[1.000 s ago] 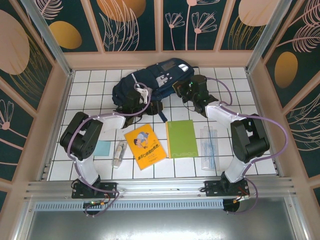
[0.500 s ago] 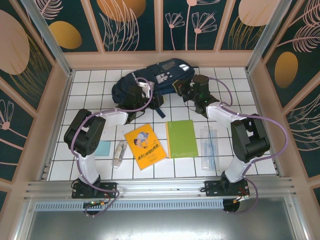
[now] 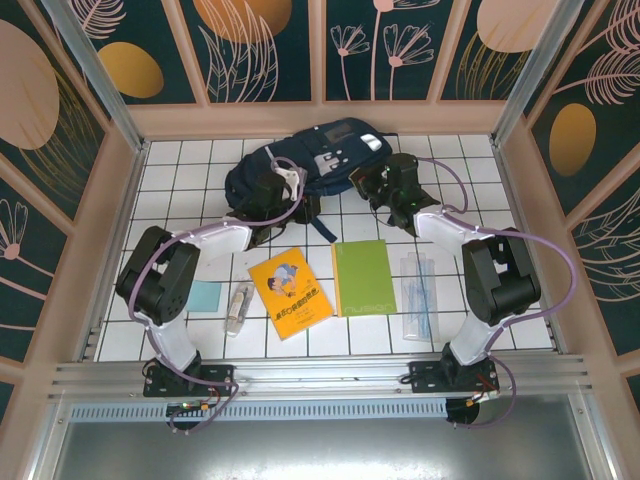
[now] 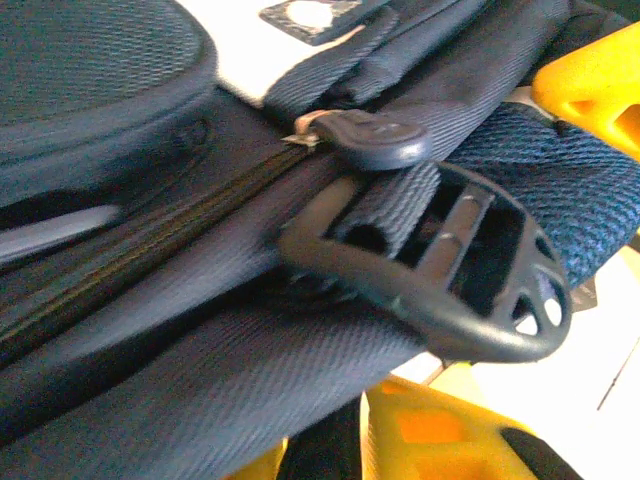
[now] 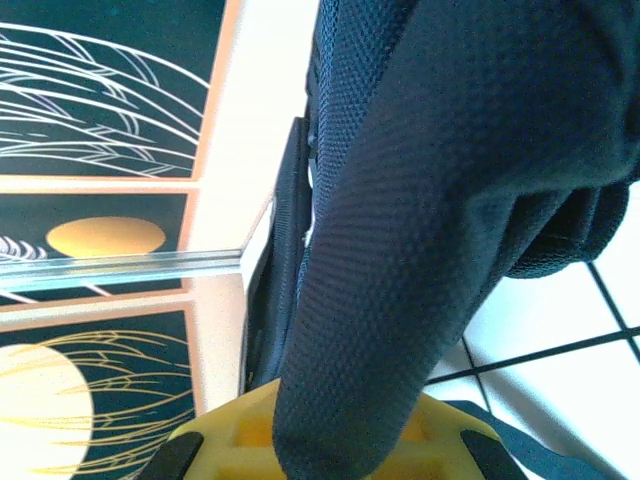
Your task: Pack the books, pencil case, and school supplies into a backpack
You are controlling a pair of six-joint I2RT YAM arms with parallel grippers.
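- The white tiled desk [image 3: 180, 170] carried everything, with the two arms bolted at its near edge.
- The backpack [image 3: 310, 160], navy with grey-white patches, lay along the far edge of the desk, roughly at its middle, and both arms reached out to it.
- The green book [image 3: 362, 277] lay flat about midway between the desk's left and right edges, nearer the near edge than the far one.
- The orange-yellow book [image 3: 289, 292] lay just left of the green one, turned at a slant, with a thin strip of tile between the two covers.
- The clear sleeve [image 3: 417, 295] lay lengthwise to the right of the green book, on the side of the desk's right edge.
- The left gripper [image 3: 278, 192] sat on the near side of the backpack. In the wrist view its yellow fingers [image 4: 590, 85] stood narrow, with the bag's webbing and a dark buckle [image 4: 450, 270] just beyond their tips and fabric pressed against both.
- The right gripper [image 3: 362, 182] met the backpack's right end. Its fingers [image 5: 235, 430] were closed tight on a fold of dark mesh fabric that rose out of them.
- The small clear tube packet [image 3: 239, 307] lay left of the orange-yellow book.
- The pale-teal card [image 3: 205, 296] lay flat just left of the packet, nearest the desk's left edge.
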